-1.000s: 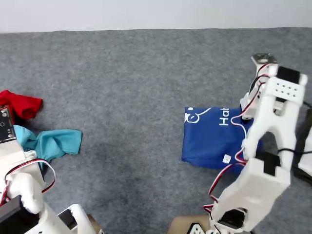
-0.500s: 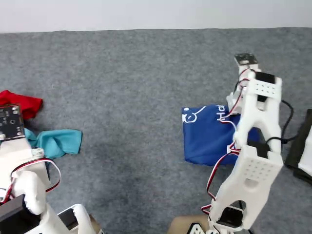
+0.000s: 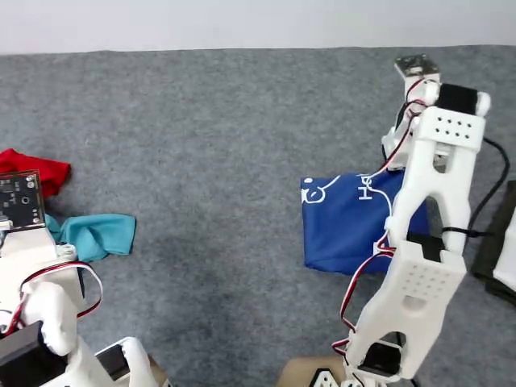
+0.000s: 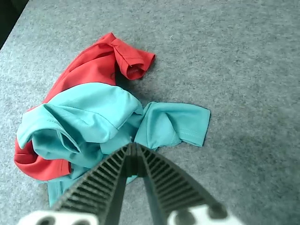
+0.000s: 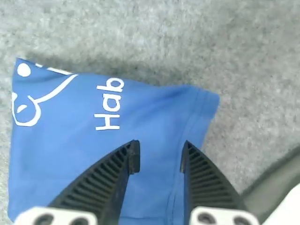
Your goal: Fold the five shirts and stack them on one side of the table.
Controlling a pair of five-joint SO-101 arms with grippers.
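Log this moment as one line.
left gripper: shut, over teal shirt | right gripper: open, above folded blue shirt

Robot lab bench, grey felt tabletop [image 3: 201,161] (white wall [image 3: 242,24] behind)

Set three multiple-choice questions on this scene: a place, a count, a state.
1. Where does the blue shirt lie, seen from above?
A. far left
B. at the right, under the right arm
C. dead centre
2. How many crumpled shirts lie in the left-hand pile?
A. one
B. four
C. two
3. How is the right tool?
A. open over the blue shirt
B. shut on it
C. shut on nothing
Answers: 1B, the arm crosses over it; 2C, one red shirt, one teal shirt; 3A, blue cloth shows between its jaws.
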